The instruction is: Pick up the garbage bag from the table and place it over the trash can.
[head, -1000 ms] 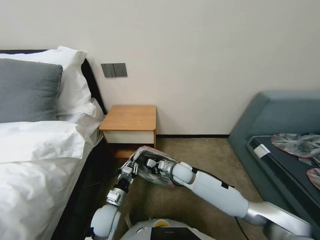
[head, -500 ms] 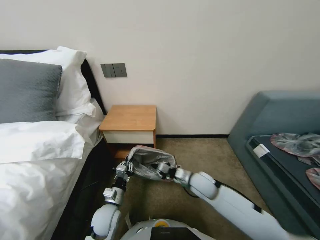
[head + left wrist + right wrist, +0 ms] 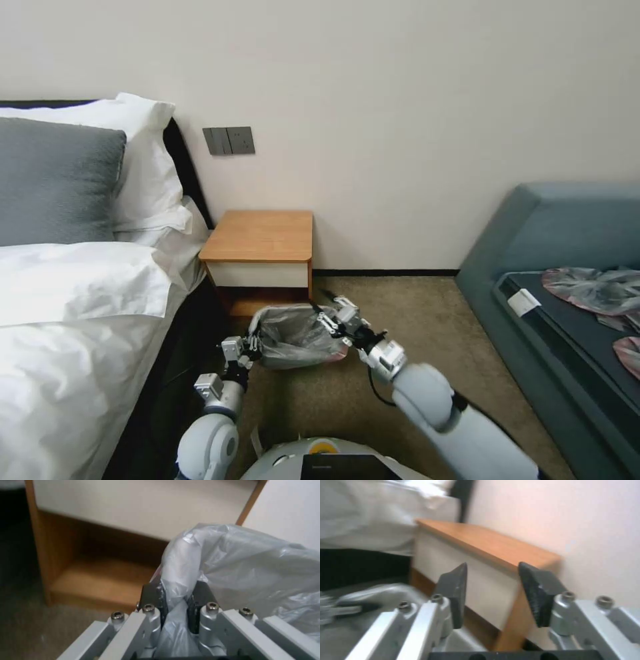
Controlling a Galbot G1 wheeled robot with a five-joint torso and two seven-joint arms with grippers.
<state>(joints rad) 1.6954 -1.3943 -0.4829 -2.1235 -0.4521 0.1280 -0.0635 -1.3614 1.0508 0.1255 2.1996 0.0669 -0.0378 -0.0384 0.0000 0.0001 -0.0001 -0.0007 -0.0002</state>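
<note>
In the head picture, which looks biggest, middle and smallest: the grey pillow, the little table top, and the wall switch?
1. Grey pillow, biggest, though cut off by the picture's edge.
2. Table top, middle.
3. Wall switch, smallest.

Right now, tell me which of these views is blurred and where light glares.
Head view: sharp, evenly lit, the garbage bag between left gripper and right gripper. Left wrist view: bright sheen on the bag's plastic, the table behind soft. Right wrist view: motion-smeared, the open fingers clearest, the wall washed pale pink.
</note>
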